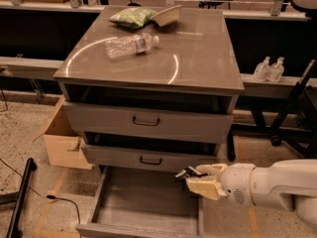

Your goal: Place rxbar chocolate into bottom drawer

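My gripper (190, 176) reaches in from the right on a white arm. It is shut on the rxbar chocolate (184, 172), a small dark bar with pale markings that sticks out to the left of the fingertips. The gripper hangs just below the middle drawer's front, over the right rear part of the bottom drawer (143, 205). That drawer is pulled out, and its plain grey tray shows nothing inside.
The two upper drawers (146, 122) are slightly open. On the cabinet top lie a water bottle (131, 44), a green chip bag (131, 17) and a tilted tray (167, 15). A cardboard box (62, 140) stands at the left. Two sanitizer bottles (270, 69) stand at the right.
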`<control>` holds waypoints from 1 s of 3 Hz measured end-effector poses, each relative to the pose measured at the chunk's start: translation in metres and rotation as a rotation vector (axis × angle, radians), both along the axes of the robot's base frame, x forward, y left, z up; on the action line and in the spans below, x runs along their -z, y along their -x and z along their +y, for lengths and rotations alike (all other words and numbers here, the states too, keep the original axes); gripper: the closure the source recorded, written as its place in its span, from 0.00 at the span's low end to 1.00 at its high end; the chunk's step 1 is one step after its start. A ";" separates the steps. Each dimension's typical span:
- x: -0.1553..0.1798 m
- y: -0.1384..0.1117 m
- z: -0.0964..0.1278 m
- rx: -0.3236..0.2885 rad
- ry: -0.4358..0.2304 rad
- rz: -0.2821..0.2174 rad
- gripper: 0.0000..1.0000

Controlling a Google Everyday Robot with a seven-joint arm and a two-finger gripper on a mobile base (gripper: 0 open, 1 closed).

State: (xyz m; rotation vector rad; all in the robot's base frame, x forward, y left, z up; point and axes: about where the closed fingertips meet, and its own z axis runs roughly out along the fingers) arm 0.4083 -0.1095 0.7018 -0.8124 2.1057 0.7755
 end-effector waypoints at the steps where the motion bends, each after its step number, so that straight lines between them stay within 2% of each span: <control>1: 0.000 0.000 0.001 -0.023 0.016 -0.028 1.00; 2: 0.032 -0.022 0.010 -0.005 0.060 0.009 1.00; 3: 0.092 -0.066 -0.006 0.121 0.138 0.085 1.00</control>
